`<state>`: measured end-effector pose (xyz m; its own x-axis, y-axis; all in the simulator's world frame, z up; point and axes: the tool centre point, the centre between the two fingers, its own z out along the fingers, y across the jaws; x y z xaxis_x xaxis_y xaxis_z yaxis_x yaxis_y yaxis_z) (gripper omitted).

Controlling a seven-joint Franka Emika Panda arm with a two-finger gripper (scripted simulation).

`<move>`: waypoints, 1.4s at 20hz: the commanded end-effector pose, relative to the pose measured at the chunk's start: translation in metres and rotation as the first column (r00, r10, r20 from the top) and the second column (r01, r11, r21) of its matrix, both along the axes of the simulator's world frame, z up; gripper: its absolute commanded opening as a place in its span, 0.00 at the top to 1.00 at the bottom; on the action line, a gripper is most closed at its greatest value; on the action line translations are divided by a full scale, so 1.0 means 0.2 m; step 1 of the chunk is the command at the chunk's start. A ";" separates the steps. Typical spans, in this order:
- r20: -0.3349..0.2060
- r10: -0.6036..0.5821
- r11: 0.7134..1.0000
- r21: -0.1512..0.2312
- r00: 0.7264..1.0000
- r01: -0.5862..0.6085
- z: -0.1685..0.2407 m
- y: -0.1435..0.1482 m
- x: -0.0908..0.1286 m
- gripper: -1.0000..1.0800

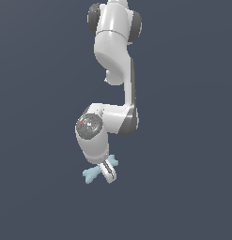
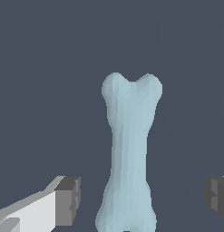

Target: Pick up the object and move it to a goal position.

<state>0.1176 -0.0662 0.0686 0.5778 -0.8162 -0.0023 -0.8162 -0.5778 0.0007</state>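
The object is a small pale blue dog-bone shape (image 2: 131, 149) lying on the dark grey floor. In the wrist view it sits between my two fingers, with a gap on each side, so neither pad touches it. My gripper (image 2: 143, 199) is open and straddles the bone's near end. One dark pad (image 2: 69, 199) and the other pad (image 2: 216, 197) stand well apart. In the exterior view the gripper (image 1: 108, 173) is down over the bone's thin middle. The bone's knobbed ends (image 1: 91, 174) stick out on both sides of the hand.
The white arm (image 1: 115, 56) reaches down from the top of the exterior view. The plain dark grey floor (image 1: 183, 187) lies all around. No other object or goal marker shows.
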 end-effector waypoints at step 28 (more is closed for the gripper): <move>0.002 -0.046 0.999 -0.001 0.999 0.046 -0.27 -0.02 0.02 1.00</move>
<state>0.1213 -0.0694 0.0139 0.5395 -0.8420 -0.0004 -0.8420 -0.5395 0.0004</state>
